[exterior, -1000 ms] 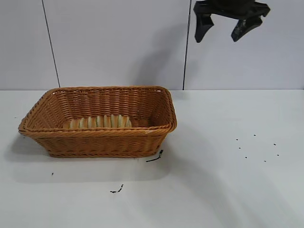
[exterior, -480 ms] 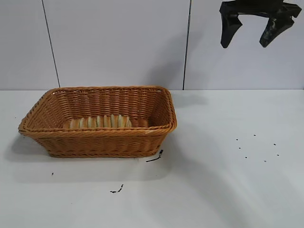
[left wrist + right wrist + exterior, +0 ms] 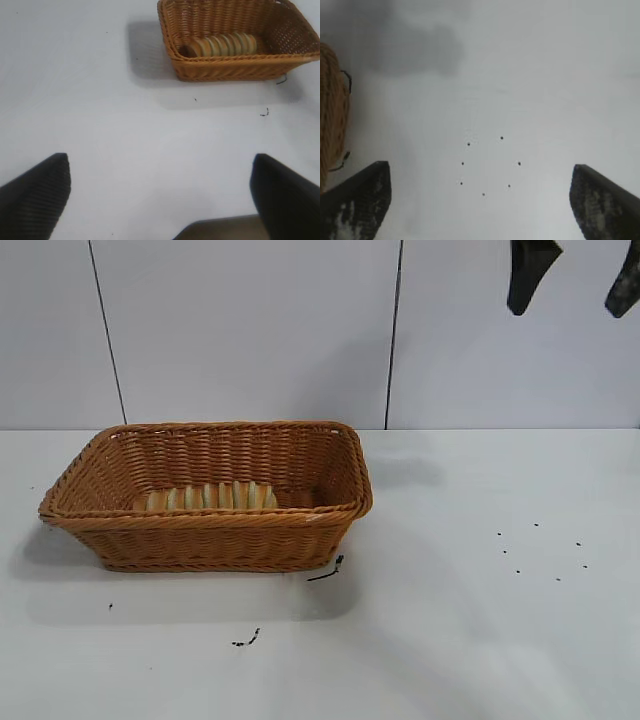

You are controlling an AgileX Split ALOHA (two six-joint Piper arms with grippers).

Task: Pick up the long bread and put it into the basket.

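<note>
Right gripper (image 3: 575, 282): high above the table, up and well to the right of the basket, at the top edge of the exterior view; its two dark fingers (image 3: 527, 270) stand wide apart with nothing between them, released.
Right gripper, wrist view (image 3: 480, 200): both finger pads frame bare white table; a small ring of dark specks (image 3: 487, 165) lies on the table between them, and the basket's rim shows only at one edge of that view.
Left gripper (image 3: 160, 195): over bare table well away from the basket, which appears far off in its wrist view; its fingers (image 3: 37, 192) are spread wide and hold nothing.
Long bread (image 3: 210, 497): lying flat on the floor of the basket, lengthwise along the near wall, its pale and brown cross stripes showing above the rim; no gripper touches it.
Basket (image 3: 330, 505): rectangular wicker, upright on the table, left of centre in the exterior view, near the back wall.
Black scraps: a thin dark strand (image 3: 328, 572) lies on the table just beside the basket's near right corner; another small one (image 3: 247, 640) lies a little further forward of the basket.
Table (image 3: 470, 640): white, with the scattered dark specks (image 3: 540, 550) to the right of the basket.
Back wall (image 3: 250, 330): pale panels with two dark vertical seams behind the basket.
</note>
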